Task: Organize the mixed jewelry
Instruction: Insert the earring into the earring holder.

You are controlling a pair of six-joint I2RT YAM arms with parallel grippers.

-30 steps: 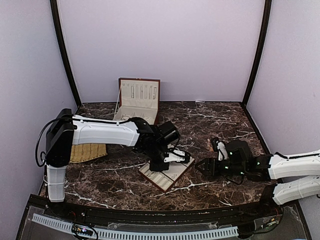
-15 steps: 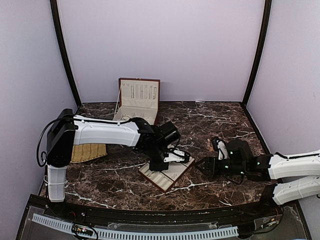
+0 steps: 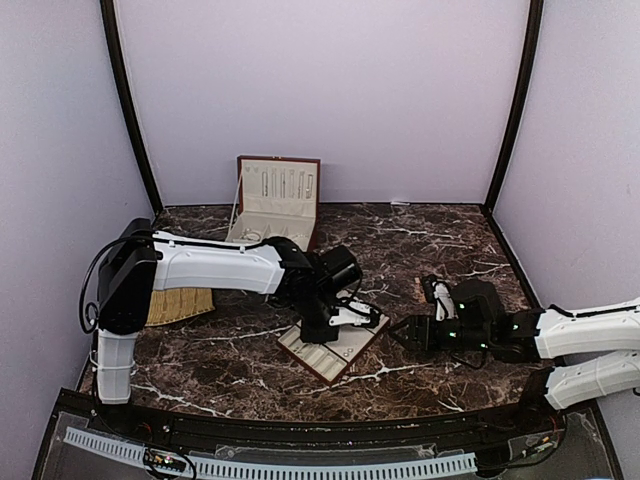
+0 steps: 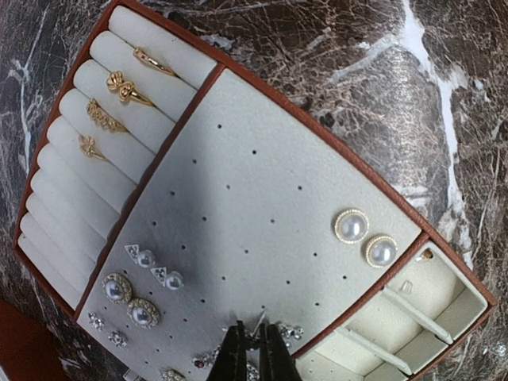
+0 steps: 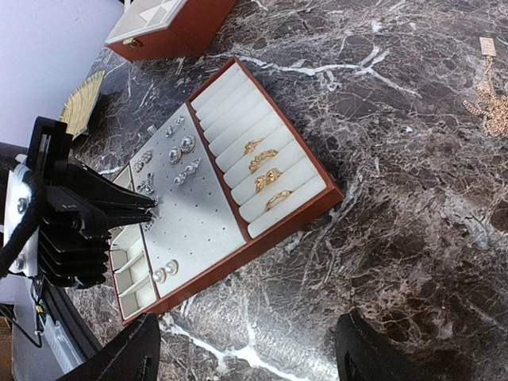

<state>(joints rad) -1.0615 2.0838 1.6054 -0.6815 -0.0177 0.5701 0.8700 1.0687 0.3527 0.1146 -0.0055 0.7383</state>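
Note:
The cream slotted tray with a brown rim point(image 3: 320, 357) lies at the table's middle. In the left wrist view, the tray point(image 4: 262, 89) holds gold rings point(image 4: 127, 87), pearl earrings point(image 4: 350, 226) and small silvery studs point(image 4: 143, 258). My left gripper point(image 4: 252, 349) stands over the tray's perforated pad, shut on a tiny silvery stud point(image 4: 259, 324) whose pin sticks out past the tips. It also shows in the top view point(image 3: 335, 318) and in the right wrist view point(image 5: 151, 210). My right gripper point(image 5: 246, 357) is open and empty, low over the marble to the right of the tray point(image 5: 302, 210). A bangle hoop is in view in the open box at the back.
An open red-brown box point(image 3: 277, 198) stands at the back wall. A woven straw mat point(image 3: 180, 305) lies at the left, partly under the left arm. A gold chain point(image 5: 494, 111) lies on the marble near the right arm. The walls close in on three sides.
The left arm's upper part has shifted slightly to the right; its gripper stays over the tray. The right arm has hardly moved.

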